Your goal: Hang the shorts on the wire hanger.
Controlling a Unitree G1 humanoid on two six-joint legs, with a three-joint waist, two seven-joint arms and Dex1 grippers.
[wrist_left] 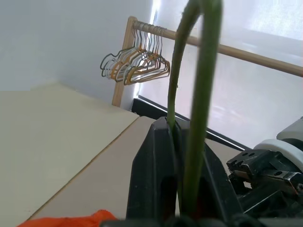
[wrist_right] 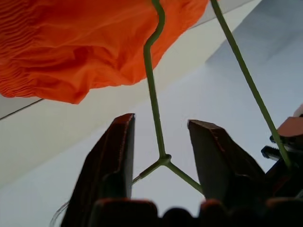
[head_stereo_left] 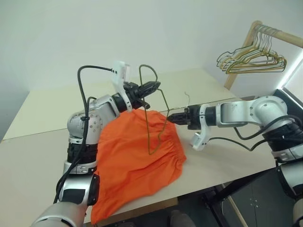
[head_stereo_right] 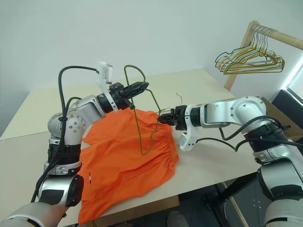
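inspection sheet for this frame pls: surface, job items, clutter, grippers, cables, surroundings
Surface: pale table, seam lines across the top.
Job's things: orange shorts lying on the table, one edge hanging over the near side; wire hanger held up over them, not threaded through.
Clutter: nothing seen.
Grippers: left gripper shut on the wire hanger; right gripper open, fingers either side of the wire.
Cables: black cable looping over the left arm; another under the right forearm.
Surroundings: wooden rack with spare hangers, white wall.

place: lab-like test room | cues: bare white walls, plain table (head_stereo_left: 42, 142), wooden rack (head_stereo_left: 265, 35) of hangers (head_stereo_left: 253, 59)
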